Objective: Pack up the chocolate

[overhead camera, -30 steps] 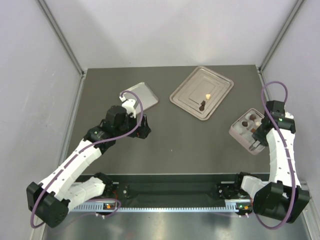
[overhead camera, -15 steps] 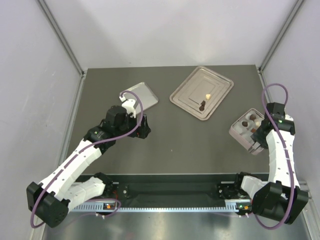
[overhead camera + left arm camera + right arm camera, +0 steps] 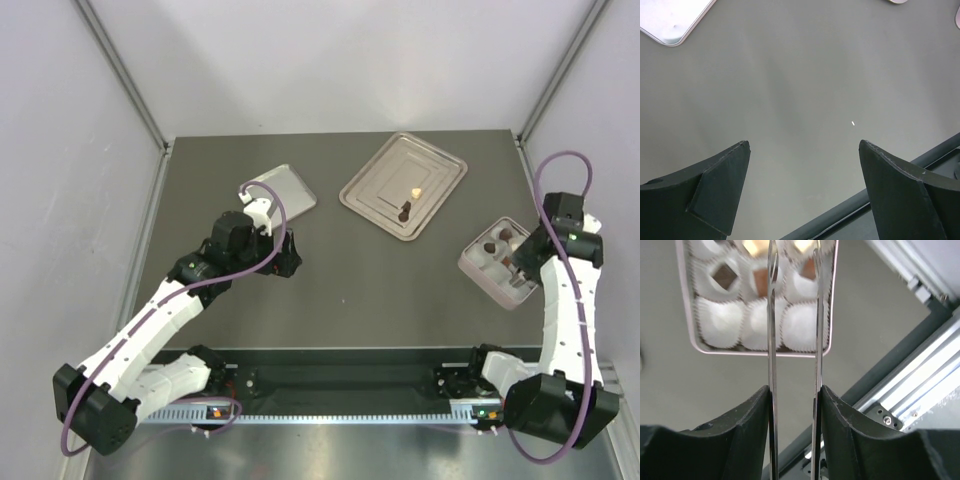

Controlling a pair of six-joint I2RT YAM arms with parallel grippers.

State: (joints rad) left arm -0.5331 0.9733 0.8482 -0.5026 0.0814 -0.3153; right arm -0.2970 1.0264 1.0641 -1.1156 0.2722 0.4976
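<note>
Some chocolate (image 3: 724, 275) is packed in the box (image 3: 472, 262); three pieces (image 3: 404, 211) are left on the tray (image 3: 385, 180) beyond it. The left tool (image 3: 803, 144) is spread wide; the right tool (image 3: 794, 250) is parted above the box, holding metal tweezers.

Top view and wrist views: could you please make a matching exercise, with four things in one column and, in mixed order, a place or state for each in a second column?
Things:
1. large tray
2. small tray
3. box
4. left hand

Places or states:
a. open above the bare table
b. holds white cups, some filled
c. lies in the far left part of the table
d. carries a tan chocolate and two dark chocolates

Pairs: 1-d, 2-c, 3-b, 4-a
</note>
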